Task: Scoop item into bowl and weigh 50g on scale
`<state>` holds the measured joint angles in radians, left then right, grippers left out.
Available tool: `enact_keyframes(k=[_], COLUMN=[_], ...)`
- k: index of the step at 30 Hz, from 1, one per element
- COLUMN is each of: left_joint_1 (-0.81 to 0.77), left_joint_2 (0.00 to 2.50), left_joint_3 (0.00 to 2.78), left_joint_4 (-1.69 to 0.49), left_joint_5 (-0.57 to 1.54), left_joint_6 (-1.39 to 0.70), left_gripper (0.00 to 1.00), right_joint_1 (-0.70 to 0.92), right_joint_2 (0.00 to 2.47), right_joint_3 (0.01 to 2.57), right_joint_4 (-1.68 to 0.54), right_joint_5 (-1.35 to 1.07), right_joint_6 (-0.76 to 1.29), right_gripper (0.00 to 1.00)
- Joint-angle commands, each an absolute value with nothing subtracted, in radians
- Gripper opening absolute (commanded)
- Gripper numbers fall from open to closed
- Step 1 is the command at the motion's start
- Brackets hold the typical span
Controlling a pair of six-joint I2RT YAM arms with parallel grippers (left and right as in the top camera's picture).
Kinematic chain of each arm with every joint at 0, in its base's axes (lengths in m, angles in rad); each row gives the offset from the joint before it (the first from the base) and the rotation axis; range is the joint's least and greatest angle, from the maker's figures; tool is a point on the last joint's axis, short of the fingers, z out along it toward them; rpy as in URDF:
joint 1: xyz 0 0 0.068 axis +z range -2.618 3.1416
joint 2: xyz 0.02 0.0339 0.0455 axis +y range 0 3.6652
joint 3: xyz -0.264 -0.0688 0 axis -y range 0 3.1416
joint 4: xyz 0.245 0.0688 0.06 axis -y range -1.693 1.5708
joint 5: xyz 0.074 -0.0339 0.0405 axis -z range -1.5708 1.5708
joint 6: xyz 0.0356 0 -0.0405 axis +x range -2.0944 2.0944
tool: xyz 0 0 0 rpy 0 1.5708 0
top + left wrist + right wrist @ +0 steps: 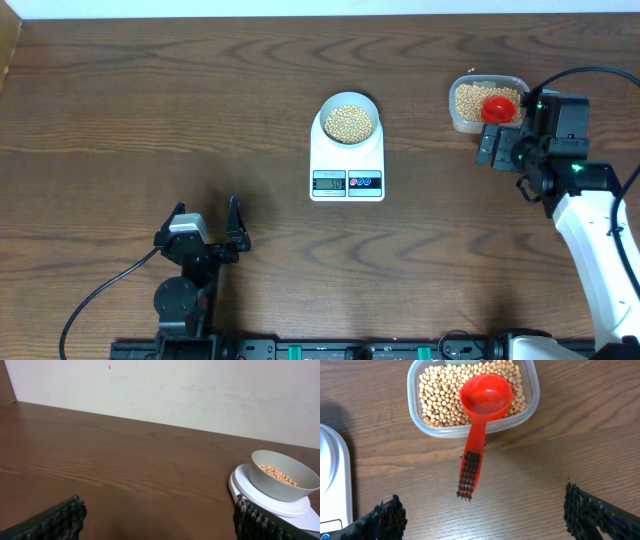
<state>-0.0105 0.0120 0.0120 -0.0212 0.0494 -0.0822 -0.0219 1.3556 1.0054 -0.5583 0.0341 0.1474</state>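
Red stiff plastic, the scoop point(475, 445) rests on light, loose, roll-prone beans point(432, 395) in the clear tub point(533, 402), probably best gripped at its ribbed handle under the wide-apart right tool point(485, 512), while more beans fill the bowl point(350, 98) on the scale point(347, 165) and the left tool point(157, 520) likewise stands apart.

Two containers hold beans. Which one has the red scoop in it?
The clear tub at the right: the red scoop lies on its beans. The white bowl on the scale holds beans only.
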Motion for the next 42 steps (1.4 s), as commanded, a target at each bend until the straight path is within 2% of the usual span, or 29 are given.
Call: enact_keyframes(k=[1, 13, 20, 26, 36, 42], left_joint_1=[-0.014, -0.014, -0.014, -0.014, -0.014, -0.014], left_joint_2=[0.006, 0.006, 0.006, 0.006, 0.006, 0.006], left_joint_3=[0.004, 0.004, 0.004, 0.004, 0.004, 0.004], left_joint_4=[-0.070, -0.070, -0.070, -0.070, -0.070, -0.070], left_joint_5=[0.036, 0.036, 0.036, 0.036, 0.036, 0.036], left_joint_6=[-0.091, -0.091, -0.091, -0.091, -0.091, -0.091], left_gripper=[0.96, 0.96, 0.96, 0.96, 0.96, 0.96], right_joint_1=[-0.019, -0.019, -0.019, -0.019, -0.019, -0.019], right_joint_2=[1.346, 1.328, 1.175, 0.958, 0.611, 0.452], right_joint_3=[1.023, 1.022, 0.923, 0.711, 0.275, 0.080], right_joint_4=[-0.559, -0.598, -0.549, -0.310, 0.214, 0.345], right_joint_5=[0.043, 0.043, 0.068, 0.069, 0.048, 0.046], right_joint_6=[0.133, 0.133, 0.133, 0.133, 0.133, 0.133], right_gripper=[0.99, 0.99, 0.99, 0.99, 0.99, 0.99])
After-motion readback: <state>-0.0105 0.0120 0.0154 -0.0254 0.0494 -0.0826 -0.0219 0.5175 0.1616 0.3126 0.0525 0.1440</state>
